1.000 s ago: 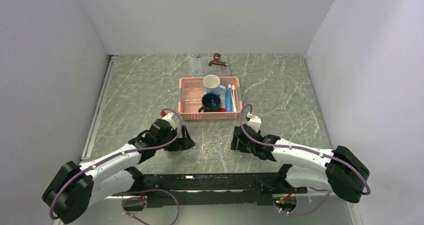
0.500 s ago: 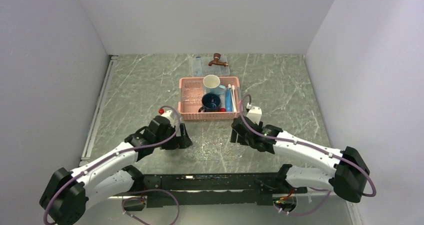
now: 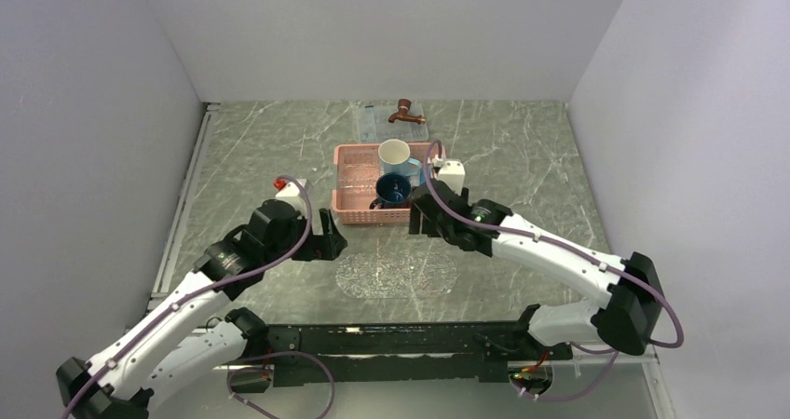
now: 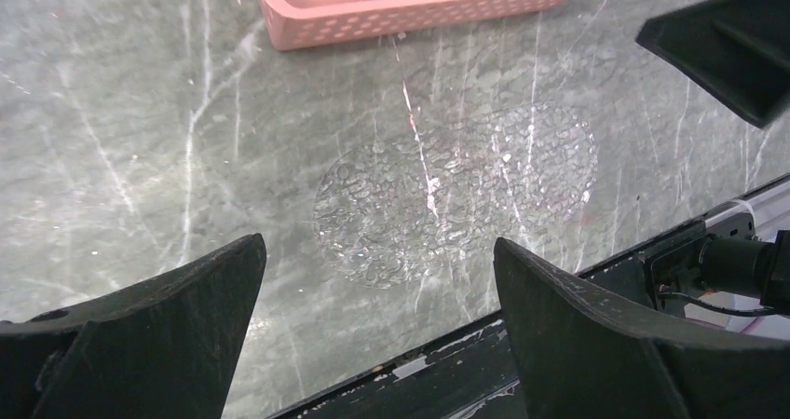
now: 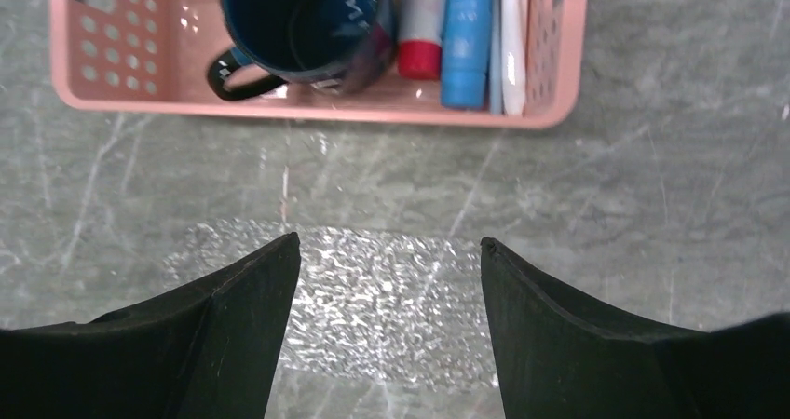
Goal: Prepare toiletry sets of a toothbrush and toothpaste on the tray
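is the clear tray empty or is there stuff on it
Empty: the tray shows only bare textured plastic; the toothpaste lies in the pink basket.

Bright, even overhead light, faint soft shadows, white sparkle on the clear textured plastic (image 5: 373, 298).

Desk (image 3: 522, 158): grey-green marble, white veining. Basket (image 5: 307, 110): pink, round-hole lattice. Mug (image 5: 279, 9): dark blue, black handle. Toothpaste (image 5: 469, 37): light blue. Toothbrush (image 5: 512, 56): white. Tray (image 4: 447, 191): clear, pebbled glitter. Second tube (image 5: 421, 9): white, red cap.
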